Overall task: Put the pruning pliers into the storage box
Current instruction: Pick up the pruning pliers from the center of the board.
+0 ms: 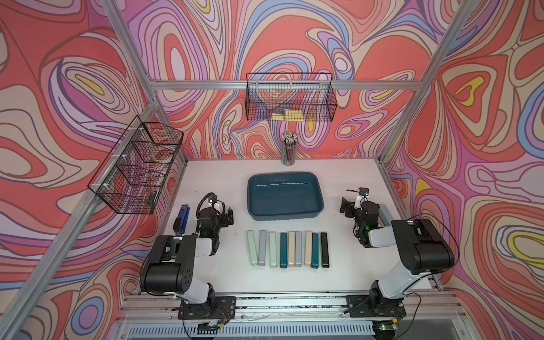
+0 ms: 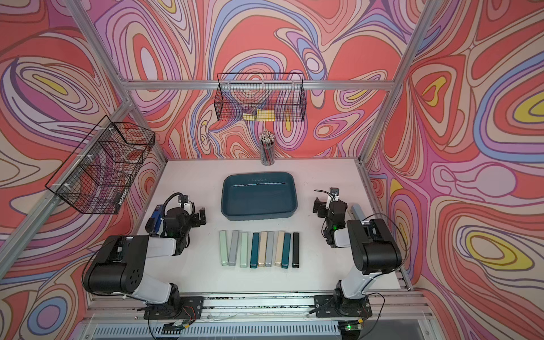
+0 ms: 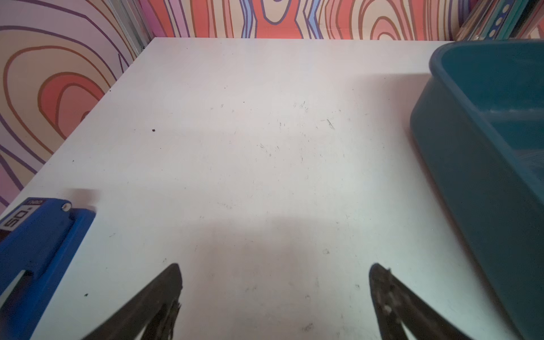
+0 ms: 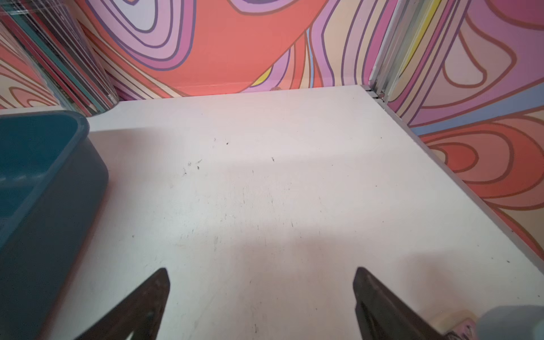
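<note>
Several pruning pliers (image 1: 288, 249) (image 2: 260, 249), slim bars in pale green, grey, beige, dark teal and black, lie side by side at the table's front middle. The empty dark teal storage box (image 1: 285, 217) (image 2: 259, 217) sits just behind them. My left gripper (image 1: 228, 217) (image 2: 200, 217) (image 3: 275, 268) hovers open to the left of the box (image 3: 471, 182), over bare table. My right gripper (image 1: 344, 207) (image 2: 318, 207) (image 4: 262, 272) stands open to the right of the box (image 4: 44, 212), nothing between its fingers. Neither wrist view shows the pliers.
A blue-and-black stapler (image 1: 181, 219) (image 3: 32, 250) lies left of the left arm. A pencil cup (image 1: 289, 148) stands behind the box. Black wire baskets hang on the back wall (image 1: 290, 100) and left frame (image 1: 137, 167). A pale grey block (image 2: 357, 212) (image 4: 512, 322) lies beside the right arm.
</note>
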`<state>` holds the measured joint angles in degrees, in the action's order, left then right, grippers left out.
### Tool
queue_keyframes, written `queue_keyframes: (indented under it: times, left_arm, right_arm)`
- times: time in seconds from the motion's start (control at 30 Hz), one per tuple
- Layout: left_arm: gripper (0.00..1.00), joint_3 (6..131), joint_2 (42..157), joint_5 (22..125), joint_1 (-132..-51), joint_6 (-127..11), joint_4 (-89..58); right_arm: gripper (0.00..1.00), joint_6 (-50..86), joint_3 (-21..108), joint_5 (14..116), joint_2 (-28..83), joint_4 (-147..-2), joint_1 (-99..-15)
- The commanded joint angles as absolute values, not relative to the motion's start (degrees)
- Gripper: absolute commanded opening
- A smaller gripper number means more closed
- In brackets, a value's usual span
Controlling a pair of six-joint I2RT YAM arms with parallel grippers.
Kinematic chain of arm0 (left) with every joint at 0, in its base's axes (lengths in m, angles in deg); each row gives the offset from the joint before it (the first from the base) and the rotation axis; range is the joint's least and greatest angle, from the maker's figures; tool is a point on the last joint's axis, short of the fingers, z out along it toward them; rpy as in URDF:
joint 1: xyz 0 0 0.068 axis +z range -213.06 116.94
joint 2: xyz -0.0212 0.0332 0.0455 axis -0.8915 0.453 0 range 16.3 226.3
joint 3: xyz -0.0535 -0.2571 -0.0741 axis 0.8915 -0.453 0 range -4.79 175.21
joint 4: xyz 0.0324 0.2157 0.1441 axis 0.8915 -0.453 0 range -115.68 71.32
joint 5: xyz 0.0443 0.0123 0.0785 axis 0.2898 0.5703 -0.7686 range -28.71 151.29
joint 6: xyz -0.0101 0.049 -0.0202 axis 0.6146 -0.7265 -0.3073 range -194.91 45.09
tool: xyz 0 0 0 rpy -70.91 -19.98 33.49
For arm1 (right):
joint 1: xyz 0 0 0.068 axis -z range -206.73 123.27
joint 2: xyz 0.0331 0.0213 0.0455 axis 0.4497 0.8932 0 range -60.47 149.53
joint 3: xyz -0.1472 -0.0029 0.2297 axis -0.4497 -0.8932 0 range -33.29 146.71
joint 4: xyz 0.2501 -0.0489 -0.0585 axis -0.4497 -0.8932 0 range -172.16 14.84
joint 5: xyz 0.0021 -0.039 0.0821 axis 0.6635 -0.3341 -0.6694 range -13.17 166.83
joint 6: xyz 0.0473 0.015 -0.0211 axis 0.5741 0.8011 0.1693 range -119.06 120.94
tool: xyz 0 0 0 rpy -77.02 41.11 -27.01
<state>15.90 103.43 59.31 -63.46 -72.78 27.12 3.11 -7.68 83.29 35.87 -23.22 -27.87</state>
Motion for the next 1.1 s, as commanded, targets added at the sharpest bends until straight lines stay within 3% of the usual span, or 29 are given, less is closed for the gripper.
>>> queue_keyframes:
  times: [0.0, 0.67, 0.87, 1.07]
  left_arm:
    - [0.99, 17.1, 104.5, 58.8, -63.8, -74.1, 31.4]
    - [0.99, 18.9, 103.0, 58.3, -63.8, -74.0, 27.1]
    - [0.99, 22.9, 98.8, 57.0, -63.9, -73.7, 16.9]
    - [0.92, 29.8, 92.6, 55.0, -64.5, -74.3, 3.6]
  right_arm:
    - [0.98, 2.3, -6.5, 83.1, 36.9, -20.3, -27.5]
    - [0.98, 3.3, -6.4, 86.2, 36.0, -21.0, -27.5]
    - [0.98, 3.6, -1.3, 87.5, 28.4, -35.9, -27.5]
    - [0.98, 6.5, 7.4, 84.6, 17.4, -53.7, -27.5]
